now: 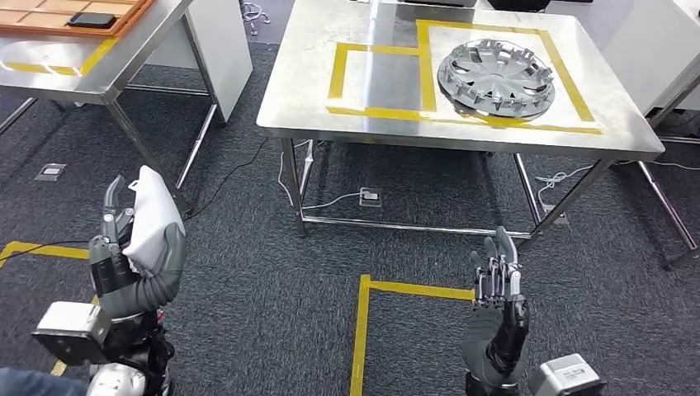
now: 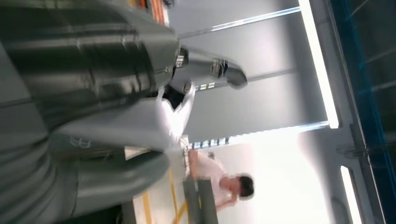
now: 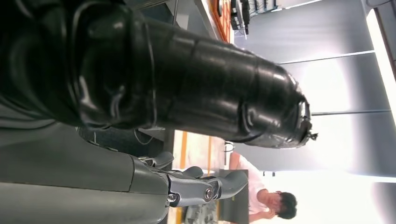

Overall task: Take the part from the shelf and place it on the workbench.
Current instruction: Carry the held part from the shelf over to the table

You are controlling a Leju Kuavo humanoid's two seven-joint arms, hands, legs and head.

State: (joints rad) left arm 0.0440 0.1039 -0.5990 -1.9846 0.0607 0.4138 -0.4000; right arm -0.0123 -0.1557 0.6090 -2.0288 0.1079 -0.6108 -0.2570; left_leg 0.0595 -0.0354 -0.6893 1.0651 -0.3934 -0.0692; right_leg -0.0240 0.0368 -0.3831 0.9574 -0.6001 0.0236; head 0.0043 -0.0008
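The part (image 1: 155,216) is a white piece with a smooth, matte surface and a rounded, shell-like shape that becomes narrower at the upper end. It stands nearly upright in the left hand (image 1: 132,247), with the long axis going from the palm up and a little forward, and the narrow end points toward the tables. The left hand holds it from below and from the side: the grey thumb and palm wrap around its lower part, and the grey fingers (image 1: 111,206) stand beside it. In the left wrist view the part (image 2: 154,116) is a blurred white shape against the grey hand. The right hand (image 1: 498,285) is raised with the fingers straight and close side by side, and it holds nothing. In front there is the workbench (image 1: 314,91) with a shiny steel top and yellow tape lines (image 1: 426,74). A silver wheel cover (image 1: 495,73), round with many spokes, lies flat on it inside the tape. The floor (image 1: 248,289) is dark carpet with yellow tape.
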